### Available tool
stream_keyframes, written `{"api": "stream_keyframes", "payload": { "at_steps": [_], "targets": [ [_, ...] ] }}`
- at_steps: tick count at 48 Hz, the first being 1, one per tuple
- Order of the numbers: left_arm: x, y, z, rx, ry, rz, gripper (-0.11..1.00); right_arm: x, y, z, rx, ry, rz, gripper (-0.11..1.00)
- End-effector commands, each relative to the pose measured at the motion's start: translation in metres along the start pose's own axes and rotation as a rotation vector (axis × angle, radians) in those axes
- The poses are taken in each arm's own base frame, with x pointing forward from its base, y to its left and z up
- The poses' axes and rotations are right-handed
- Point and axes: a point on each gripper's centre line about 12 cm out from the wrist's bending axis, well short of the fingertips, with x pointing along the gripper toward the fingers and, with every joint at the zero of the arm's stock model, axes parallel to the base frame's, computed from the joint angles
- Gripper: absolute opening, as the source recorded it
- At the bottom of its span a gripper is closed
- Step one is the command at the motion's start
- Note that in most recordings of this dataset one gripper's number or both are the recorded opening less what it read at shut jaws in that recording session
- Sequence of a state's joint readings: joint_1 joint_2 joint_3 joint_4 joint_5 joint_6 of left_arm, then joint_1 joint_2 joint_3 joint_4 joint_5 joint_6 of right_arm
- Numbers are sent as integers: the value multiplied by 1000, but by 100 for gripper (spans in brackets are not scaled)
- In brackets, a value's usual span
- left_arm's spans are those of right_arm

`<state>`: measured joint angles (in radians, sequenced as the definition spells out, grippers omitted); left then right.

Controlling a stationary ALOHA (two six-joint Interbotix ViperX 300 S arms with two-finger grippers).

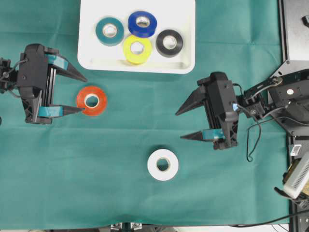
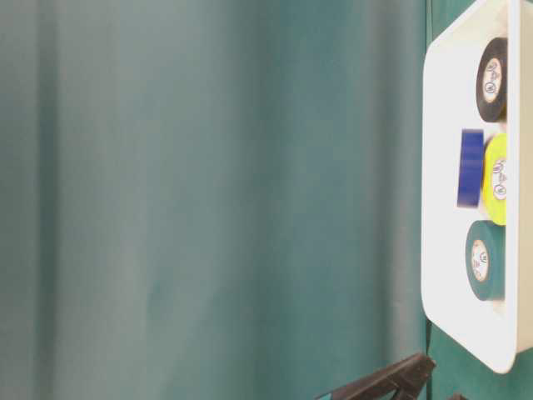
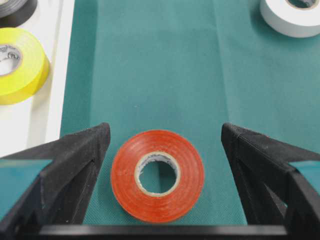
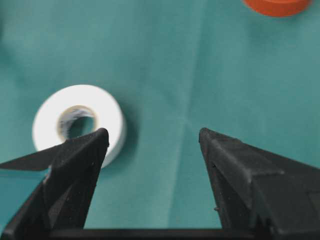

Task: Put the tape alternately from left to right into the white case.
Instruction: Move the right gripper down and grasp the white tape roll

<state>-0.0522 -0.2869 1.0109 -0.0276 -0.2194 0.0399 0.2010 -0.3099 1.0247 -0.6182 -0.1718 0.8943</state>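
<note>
Red roll lies flat on the green cloth, just below the white case and near its left end, framed by the left gripper. The left gripper's jaws stand spread wide to either side of the roll and grip nothing; the wrist view shows clear cloth between each fingertip and the roll's rim. The white roll sits well apart, near the front middle of the cloth. The right gripper is likewise spread wide and empty, with the white roll partly behind one of its fingers in its wrist view and not between them. In the case, four rolls are already down: teal, blue, yellow and black, the blue one overlapping the yellow.

By the look of it, the red roll is the left arm's pick. A clean grasp calls for the jaws to stay centred on the roll, come low to the cloth and close across its outer rim. The case's left end, beside the teal roll, looks the freest spot for setting it down without knocking the others.
</note>
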Motion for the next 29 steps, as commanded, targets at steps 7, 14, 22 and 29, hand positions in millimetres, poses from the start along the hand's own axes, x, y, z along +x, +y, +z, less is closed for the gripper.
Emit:
{"api": "stream_keyframes", "payload": {
  "at_steps": [7, 14, 22, 29],
  "targets": [
    [-1, -4, 9, 3, -34, -11, 70, 8, 11, 10, -7, -12, 32, 82],
    [-1, -4, 7, 3, -29, -11, 70, 20, 13, 10, -10, 8, 34, 82],
    [-1, -4, 6, 3, -28, -11, 70, 40, 18, 6, -18, 51, 37, 82],
    [-1, -4, 6, 3, -26, -11, 70, 60, 24, 2, -26, 94, 41, 82]
  ]
}}
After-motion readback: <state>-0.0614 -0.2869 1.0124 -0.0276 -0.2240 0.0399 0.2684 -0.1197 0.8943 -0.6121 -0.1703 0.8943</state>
